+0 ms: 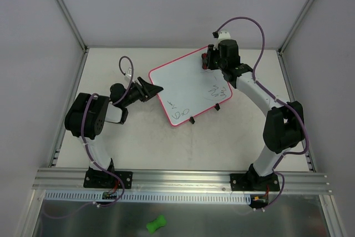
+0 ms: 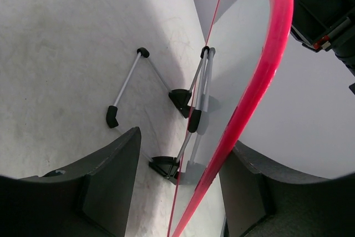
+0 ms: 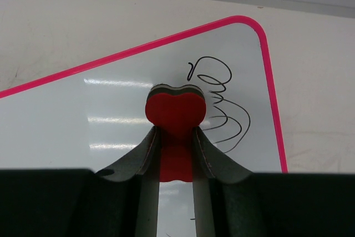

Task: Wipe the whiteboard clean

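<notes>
1. A large, flat, glossy white whiteboard with rounded corners (image 1: 186, 84) is seen at the middle of the pale surface (image 1: 138, 148). It is turned so that its long axis runs from about 8 o'clock to 2 o'clock in the top view.
2. The right tool (image 1: 209, 60) is placed at the board's far corner, at 1 o'clock from the board's centre. It is closed on a red foam eraser with a dark felt face (image 3: 175, 109), whose lobed head is shown over the white face in the right wrist view. Whether the head is pressed on the board cannot be told.
3. A looping dark scribble (image 1: 216, 89) is found at 6 o'clock from the right tool in the top view. In the right wrist view it begins just beside the eraser head, at 1 to 3 o'clock of it. The coming stroke is judged to turn on this relation, since the right arm is much the nearer.
4. A second dark scribble (image 1: 180, 112) is written by the near corner, well apart from the eraser; neither mark is wiped yet.
5. The left tool (image 1: 151, 88) is set at the board's 9 o'clock edge. The thin red-pink rim (image 2: 260, 76) is passed between its dark fingers (image 2: 105, 192), the jaws are spread wide, and nothing is clamped.
6. Small black feet (image 1: 191, 120) are seen on the near edge.
</notes>
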Robot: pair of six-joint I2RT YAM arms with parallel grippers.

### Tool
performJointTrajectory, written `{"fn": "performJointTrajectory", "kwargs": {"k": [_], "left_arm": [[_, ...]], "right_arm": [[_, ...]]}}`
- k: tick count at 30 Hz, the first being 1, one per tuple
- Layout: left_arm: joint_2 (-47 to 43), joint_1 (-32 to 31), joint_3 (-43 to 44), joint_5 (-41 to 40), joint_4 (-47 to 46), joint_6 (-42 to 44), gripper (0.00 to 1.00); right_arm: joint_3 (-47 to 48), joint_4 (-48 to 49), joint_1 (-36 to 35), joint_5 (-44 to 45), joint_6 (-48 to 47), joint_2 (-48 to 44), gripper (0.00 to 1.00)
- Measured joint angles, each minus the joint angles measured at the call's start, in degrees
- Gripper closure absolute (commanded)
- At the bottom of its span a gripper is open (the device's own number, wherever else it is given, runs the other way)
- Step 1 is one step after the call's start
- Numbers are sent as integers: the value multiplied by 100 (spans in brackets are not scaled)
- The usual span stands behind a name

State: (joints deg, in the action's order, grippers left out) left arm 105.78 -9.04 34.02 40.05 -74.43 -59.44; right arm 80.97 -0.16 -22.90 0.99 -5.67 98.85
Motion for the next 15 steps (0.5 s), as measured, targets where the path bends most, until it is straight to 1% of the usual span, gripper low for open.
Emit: {"fn": "performJointTrajectory", "kwargs": {"k": [2,3,6,7,8,15], "left_arm": [[0,-50,0,-74,-22,0,50],[0,-76,0,-105,-35,0,65],[-2,-111,35,-111,-184,-81,87],[-2,-111,79,-109,-229,-107,98],[-2,-109,118,-103,-249,-111,100],[66,-103,319,79,-308,-212,100]], "right_arm": [[0,2,9,-11,2,0,100],[0,0,15,-15,4,0,100],[0,0,35,-20,4,0,100],[0,2,42,-20,4,0,100],[0,2,46,-20,4,0,100],[0,2,63,-20,4,0,100]]}}
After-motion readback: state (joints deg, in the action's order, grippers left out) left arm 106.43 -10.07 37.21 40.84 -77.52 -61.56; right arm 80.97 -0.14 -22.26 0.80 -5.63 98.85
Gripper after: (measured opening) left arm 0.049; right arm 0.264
